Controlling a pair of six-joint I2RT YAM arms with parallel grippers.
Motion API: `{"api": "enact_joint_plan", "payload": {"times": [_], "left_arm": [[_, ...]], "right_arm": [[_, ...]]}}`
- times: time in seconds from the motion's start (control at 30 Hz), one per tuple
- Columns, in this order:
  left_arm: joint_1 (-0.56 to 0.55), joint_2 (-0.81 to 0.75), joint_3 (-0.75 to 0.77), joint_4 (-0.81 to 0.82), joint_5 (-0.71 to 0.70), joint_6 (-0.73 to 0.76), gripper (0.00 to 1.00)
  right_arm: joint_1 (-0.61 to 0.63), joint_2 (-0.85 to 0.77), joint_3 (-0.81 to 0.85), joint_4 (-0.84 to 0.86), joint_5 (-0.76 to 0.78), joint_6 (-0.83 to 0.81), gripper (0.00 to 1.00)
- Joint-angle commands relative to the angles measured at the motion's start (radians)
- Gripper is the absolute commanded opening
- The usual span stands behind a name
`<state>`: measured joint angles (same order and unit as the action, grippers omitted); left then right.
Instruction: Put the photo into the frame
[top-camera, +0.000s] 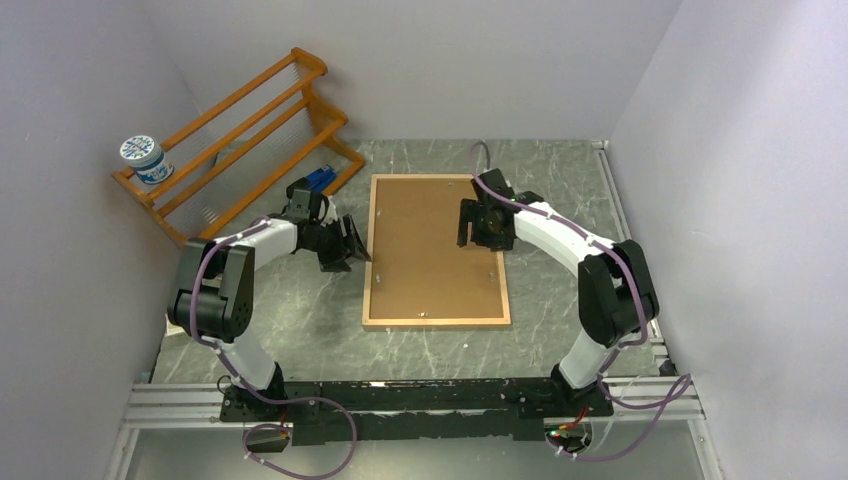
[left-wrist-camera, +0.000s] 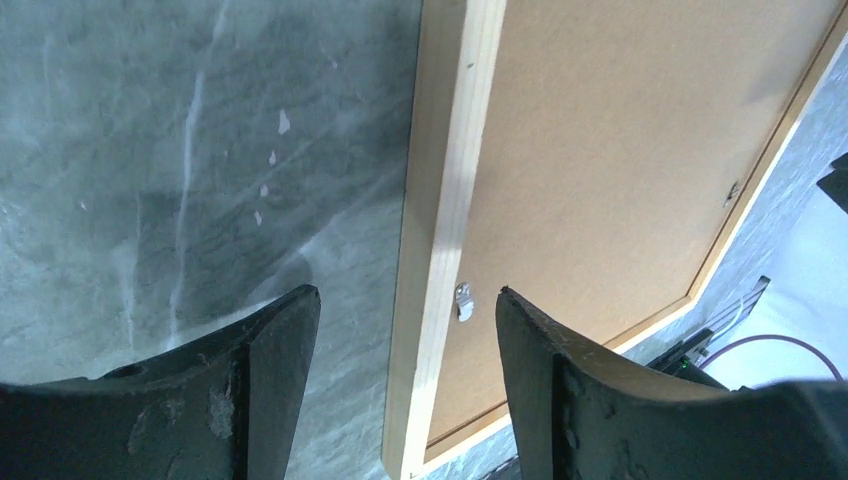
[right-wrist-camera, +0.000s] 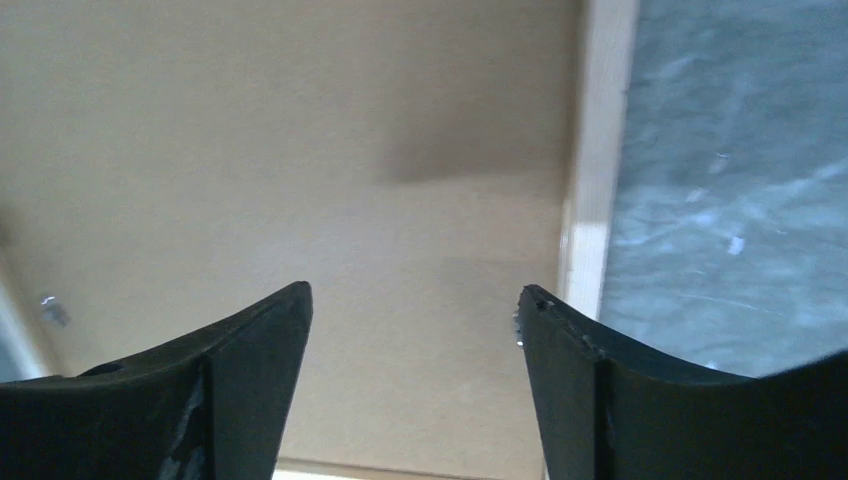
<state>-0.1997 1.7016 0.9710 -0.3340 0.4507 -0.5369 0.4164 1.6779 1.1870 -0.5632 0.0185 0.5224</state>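
One grey marble-patterned table (top-camera: 300, 330) carries everything. On it lies one large rectangular frame with a thin light-wood border (top-camera: 437, 322), flat and back upward, at the middle of the table between the two arms. One stiff brown backing board (top-camera: 420, 250) fills its opening. Whether the photo lies under that board cannot be told.

One orange-brown wooden slatted rack (top-camera: 240, 100) stands at the far left corner, its right foot close to the frame.

There are two grippers. The left gripper (top-camera: 348, 247) is at the frame's left long edge, jaws wide apart and holding nothing; in its wrist view the wooden border runs between the two fingers. The right gripper (top-camera: 472, 232) hangs over the board, just inside the frame's right border toward the far end, jaws likewise spread wide and empty.

One round white-and-blue tub (top-camera: 145, 160) sits on the rack's left end. One small blue object (top-camera: 320, 180) lies by the rack's right foot. Two small metal clips (left-wrist-camera: 463, 300) show along the board's edges in the left wrist view.
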Motion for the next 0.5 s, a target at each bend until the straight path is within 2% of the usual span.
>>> {"api": "enact_joint_plan", "payload": {"times": [0.0,0.17,0.33,0.47], "left_arm": [[-0.003,-0.04,-0.033,0.037,0.044,0.002,0.7],[-0.006,-0.048,-0.052,0.049,0.042,-0.003,0.7],[-0.01,-0.044,-0.058,0.059,0.043,-0.005,0.7],[-0.013,-0.028,-0.054,0.064,0.049,-0.009,0.7]], "right_arm": [[0.058,0.022,0.084,-0.174,0.363,0.005,0.84],[0.058,0.033,0.051,-0.258,0.439,-0.022,0.92],[0.051,0.002,-0.026,-0.222,0.34,-0.028,0.91],[0.03,0.005,-0.056,-0.183,0.25,-0.02,0.86]]}}
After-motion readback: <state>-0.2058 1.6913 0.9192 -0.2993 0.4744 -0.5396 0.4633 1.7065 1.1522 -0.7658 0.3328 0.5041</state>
